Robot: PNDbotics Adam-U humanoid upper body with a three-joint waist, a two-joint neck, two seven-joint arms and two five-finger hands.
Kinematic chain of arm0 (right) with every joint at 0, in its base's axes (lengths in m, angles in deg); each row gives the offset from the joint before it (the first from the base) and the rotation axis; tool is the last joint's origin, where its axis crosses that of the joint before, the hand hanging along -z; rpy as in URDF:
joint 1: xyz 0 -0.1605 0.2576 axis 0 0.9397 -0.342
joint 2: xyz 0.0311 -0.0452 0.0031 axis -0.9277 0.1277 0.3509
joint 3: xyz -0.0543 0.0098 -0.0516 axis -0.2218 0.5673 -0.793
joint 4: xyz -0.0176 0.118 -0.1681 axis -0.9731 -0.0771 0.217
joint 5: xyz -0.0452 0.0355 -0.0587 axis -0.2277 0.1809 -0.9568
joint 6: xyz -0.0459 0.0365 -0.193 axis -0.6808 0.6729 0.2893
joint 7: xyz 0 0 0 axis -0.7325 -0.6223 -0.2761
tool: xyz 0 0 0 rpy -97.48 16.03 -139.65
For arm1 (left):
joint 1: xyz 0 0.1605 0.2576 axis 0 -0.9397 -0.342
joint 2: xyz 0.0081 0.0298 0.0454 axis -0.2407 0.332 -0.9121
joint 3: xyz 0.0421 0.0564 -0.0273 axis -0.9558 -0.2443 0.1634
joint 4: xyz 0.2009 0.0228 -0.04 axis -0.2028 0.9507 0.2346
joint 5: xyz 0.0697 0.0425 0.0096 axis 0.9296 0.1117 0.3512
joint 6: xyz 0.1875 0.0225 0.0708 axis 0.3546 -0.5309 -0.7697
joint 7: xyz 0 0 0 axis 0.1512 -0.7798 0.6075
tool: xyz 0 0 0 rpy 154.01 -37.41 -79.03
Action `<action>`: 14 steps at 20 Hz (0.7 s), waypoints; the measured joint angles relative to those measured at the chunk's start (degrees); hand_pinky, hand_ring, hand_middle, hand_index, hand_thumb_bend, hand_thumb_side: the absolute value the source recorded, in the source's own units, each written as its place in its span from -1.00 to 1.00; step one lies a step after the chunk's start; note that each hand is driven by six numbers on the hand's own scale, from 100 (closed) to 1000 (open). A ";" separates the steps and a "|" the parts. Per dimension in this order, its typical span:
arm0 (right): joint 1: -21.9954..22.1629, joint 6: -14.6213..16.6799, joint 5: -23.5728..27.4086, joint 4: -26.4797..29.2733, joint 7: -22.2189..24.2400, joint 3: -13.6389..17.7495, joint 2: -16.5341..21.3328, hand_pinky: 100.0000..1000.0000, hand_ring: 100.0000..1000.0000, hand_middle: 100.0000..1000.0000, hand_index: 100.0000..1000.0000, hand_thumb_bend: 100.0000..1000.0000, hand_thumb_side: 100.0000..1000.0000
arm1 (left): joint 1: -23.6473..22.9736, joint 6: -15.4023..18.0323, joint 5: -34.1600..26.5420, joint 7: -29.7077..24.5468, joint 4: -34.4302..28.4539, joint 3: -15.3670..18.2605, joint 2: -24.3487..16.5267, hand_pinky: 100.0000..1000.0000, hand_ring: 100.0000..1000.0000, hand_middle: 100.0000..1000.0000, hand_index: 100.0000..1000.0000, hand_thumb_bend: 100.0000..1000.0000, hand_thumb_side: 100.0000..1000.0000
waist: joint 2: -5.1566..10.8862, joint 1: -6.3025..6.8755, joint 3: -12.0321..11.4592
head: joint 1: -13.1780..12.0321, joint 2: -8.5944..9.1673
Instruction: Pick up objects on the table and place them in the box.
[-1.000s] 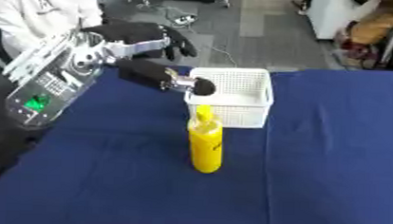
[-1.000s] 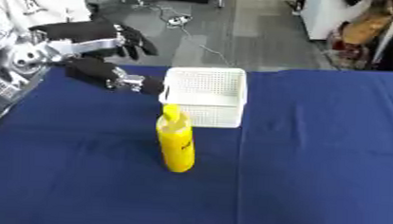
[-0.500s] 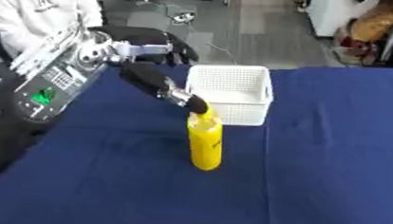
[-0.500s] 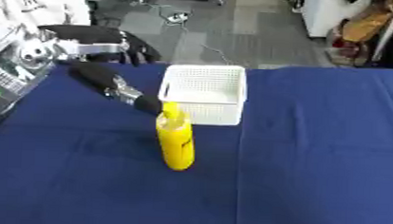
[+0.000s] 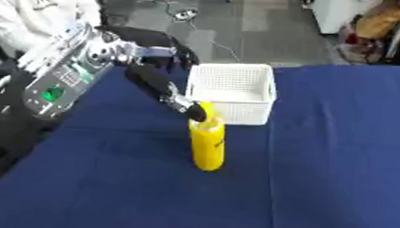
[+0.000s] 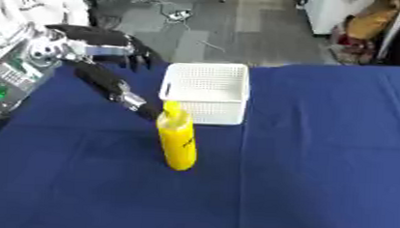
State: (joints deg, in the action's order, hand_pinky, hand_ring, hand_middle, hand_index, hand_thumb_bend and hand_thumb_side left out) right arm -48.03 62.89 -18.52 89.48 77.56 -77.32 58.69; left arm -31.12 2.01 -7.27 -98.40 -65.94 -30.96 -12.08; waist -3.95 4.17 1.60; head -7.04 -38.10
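Yellow and tall, the bottle (image 5: 207, 144) is standing upright on the blue table (image 5: 319, 164), just in front of the white box (image 5: 232, 91), so it is not in the box yet. We are reaching our left hand (image 5: 158, 84) in from the left with the thumb stretched out, and its tip is near the bottle's cap, because the top is the easiest part to reach. We are not curling any fingers round the bottle, and our right hand is not showing.
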 measured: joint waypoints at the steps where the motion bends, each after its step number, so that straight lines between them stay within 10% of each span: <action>1: -0.01 -0.01 0.02 0.00 0.00 0.00 -0.01 -0.82 -0.66 -0.51 -0.22 -1.00 0.67 | 0.01 0.00 -0.03 -0.32 0.19 -0.12 0.09 0.34 0.28 0.52 0.86 1.00 0.56 | -0.01 0.01 0.01 | 0.00 -0.01; 14: -0.53 -0.25 0.43 0.00 0.21 -0.01 -0.48 -0.82 -0.66 -0.51 -0.22 -1.00 0.67 | 0.32 -1.25 -4.61 -2.81 3.50 -1.06 1.46 0.23 0.22 0.46 0.79 0.97 0.50 | -0.39 0.30 0.72 | -0.02 -0.15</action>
State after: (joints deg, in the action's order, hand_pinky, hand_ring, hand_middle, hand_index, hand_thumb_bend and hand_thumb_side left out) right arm -48.55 62.64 -18.09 89.48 77.77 -77.34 58.21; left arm -30.79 0.76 -11.87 -101.21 -62.44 -32.01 -10.62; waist -4.33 4.47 2.32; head -7.06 -38.26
